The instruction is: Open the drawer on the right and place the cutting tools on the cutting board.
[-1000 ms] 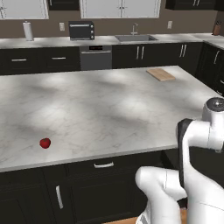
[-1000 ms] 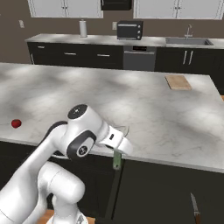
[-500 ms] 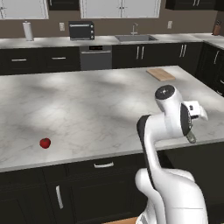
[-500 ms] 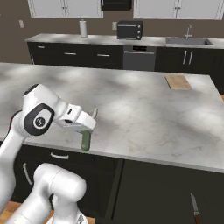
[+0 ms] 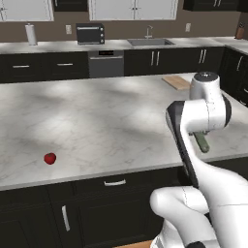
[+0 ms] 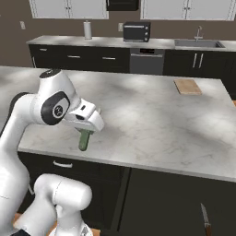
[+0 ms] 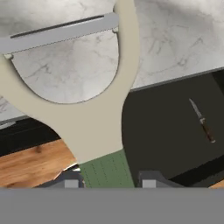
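Left base view: I logged the green-handled tool (image 5: 202,142) hanging below the arm over the marble counter (image 5: 97,116), cutting board (image 5: 177,82) well beyond.
Right base view: gripper (image 6: 85,133) clamped on it; knife (image 6: 205,220) in the open drawer (image 6: 175,203).
Hand view: fingers (image 7: 70,180) pinched the green handle.

We hold our arm bent high over the counter edge, wrist turned downward, with our gripper (image 7: 107,180) clamped on the green-handled tool (image 6: 85,140), its two dark fingertips (image 7: 70,179) flanking the handle.
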Motion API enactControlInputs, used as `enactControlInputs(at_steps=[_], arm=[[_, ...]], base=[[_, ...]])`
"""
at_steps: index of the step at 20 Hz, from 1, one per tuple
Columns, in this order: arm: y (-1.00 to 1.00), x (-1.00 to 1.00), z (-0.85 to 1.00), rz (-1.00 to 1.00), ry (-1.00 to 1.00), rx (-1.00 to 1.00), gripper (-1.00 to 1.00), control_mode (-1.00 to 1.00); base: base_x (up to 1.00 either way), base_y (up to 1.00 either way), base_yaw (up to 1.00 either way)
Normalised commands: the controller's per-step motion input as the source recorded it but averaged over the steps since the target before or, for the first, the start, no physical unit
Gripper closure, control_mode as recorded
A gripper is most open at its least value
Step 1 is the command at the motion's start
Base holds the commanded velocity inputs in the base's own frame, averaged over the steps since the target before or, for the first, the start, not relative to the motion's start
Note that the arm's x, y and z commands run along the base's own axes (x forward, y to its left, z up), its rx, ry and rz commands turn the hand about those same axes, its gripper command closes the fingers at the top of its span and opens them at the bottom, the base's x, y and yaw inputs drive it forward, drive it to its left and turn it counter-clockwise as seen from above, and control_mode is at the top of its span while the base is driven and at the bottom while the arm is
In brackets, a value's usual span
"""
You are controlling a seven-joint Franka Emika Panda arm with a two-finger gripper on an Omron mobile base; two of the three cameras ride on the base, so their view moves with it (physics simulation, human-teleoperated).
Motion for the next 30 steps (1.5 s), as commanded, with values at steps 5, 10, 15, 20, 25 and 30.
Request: enactControlInputs(at_steps=[5, 10, 15, 20, 25, 30], arm=[[-0.12, 0.00, 0.00, 0.02, -0.10, 0.17, 1.00, -1.00], [0.00, 0.00, 0.00, 0.00, 0.00, 0.00, 1.00, -1.00], [0.00, 0.00, 0.00, 0.00, 0.00, 0.00, 1.00, -1.00], [0.00, 0.00, 0.00, 0.00, 0.00, 0.00, 1.00, -1.00], [0.20, -0.11, 0.00, 0.00, 0.00, 0.00, 1.00, -1.00], [0.45, -0.41, 0.00, 0.00, 0.00, 0.00, 1.00, -1.00]], base=[[0.00, 0.00, 0.00], [0.00, 0.00, 0.00], [0.00, 0.00, 0.00], [0.00, 0.00, 0.00], [0.00, 0.00, 0.00], [0.00, 0.00, 0.00]])
